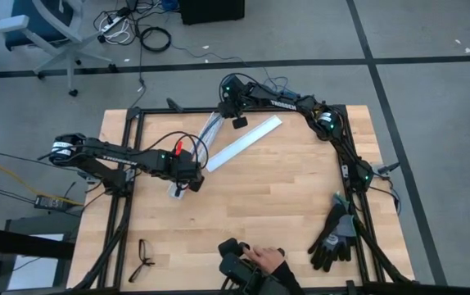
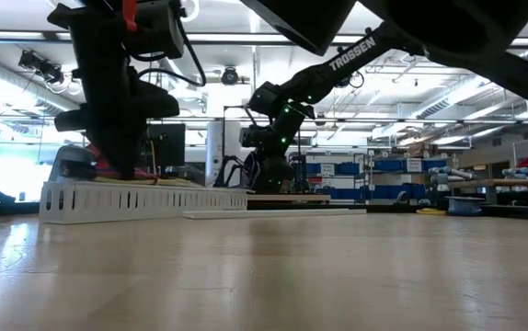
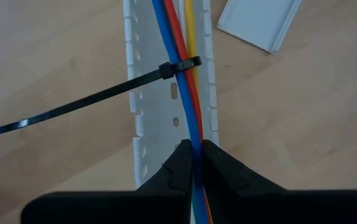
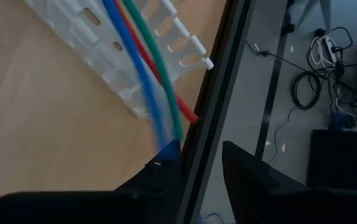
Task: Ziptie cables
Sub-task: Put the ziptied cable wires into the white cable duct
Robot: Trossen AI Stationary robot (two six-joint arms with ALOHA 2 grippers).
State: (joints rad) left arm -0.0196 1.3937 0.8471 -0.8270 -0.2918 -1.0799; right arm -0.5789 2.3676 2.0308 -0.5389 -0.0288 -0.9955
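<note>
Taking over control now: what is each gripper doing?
Left gripper: shut on the cables in the white duct.
Right gripper: part open, close to the cables.

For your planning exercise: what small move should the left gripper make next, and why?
Probably release and shift to the loose tail of the thin black plastic ziptie: it already loops the coloured cables in the white slotted duct, while the left gripper pinches only the wires.

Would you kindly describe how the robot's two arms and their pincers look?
Both arms are dark, jointed links with small green indicator lights and black cables along them. The right arm carries white TROSSEN lettering; the left arm has a white-banded base joint. The left pincer has matte black, wedge-shaped fingers.
</note>
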